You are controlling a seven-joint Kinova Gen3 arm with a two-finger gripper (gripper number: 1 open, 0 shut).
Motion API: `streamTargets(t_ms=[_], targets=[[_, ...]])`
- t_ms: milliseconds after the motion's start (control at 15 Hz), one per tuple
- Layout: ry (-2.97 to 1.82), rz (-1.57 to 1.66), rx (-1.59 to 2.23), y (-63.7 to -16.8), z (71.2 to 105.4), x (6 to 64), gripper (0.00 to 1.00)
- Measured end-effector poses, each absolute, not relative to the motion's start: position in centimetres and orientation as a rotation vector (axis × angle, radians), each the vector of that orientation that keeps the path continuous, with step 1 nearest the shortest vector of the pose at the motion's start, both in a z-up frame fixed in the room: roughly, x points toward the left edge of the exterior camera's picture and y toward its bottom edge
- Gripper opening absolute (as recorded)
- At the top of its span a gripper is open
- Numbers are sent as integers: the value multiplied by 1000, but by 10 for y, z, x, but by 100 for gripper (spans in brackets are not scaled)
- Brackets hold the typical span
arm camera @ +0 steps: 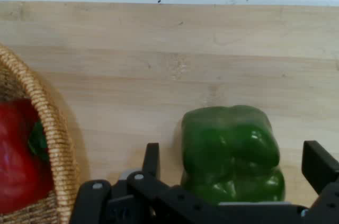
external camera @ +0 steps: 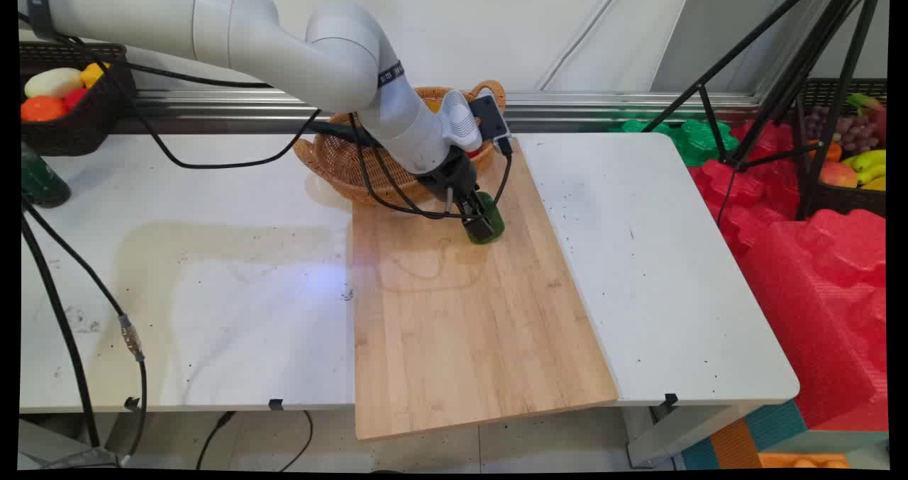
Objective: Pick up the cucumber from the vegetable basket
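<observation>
A green bell pepper (external camera: pixel 494 217) (arm camera: pixel 230 139) sits on the far part of a wooden cutting board (external camera: pixel 461 324), just in front of a wicker basket (external camera: pixel 340 161). My gripper (external camera: pixel 481 223) (arm camera: pixel 233 163) is down at the board and open. One finger stands on each side of the pepper, with a small gap showing on both sides in the hand view. The basket's rim (arm camera: pixel 53 128) curves along the left of the hand view, and a red fruit with a green stem (arm camera: pixel 16 160) lies inside it.
The board overhangs the white table's (external camera: pixel 674 253) near edge. A black basket of fruit (external camera: pixel 71 111) sits at the back left, with a dark green object (external camera: pixel 39 182) below it. A black tripod (external camera: pixel 780 76), red foam blocks (external camera: pixel 816 253) and a fruit crate (external camera: pixel 851 154) stand to the right.
</observation>
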State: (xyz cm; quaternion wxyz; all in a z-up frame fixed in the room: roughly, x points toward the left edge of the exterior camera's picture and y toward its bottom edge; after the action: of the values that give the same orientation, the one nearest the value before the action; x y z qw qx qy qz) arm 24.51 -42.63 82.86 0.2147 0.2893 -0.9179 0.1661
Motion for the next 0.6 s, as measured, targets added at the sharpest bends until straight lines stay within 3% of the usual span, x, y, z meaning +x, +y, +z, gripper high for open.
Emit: streamTargets(t_ms=[600], targets=[[-2460,500,719,-400,868,266,100]])
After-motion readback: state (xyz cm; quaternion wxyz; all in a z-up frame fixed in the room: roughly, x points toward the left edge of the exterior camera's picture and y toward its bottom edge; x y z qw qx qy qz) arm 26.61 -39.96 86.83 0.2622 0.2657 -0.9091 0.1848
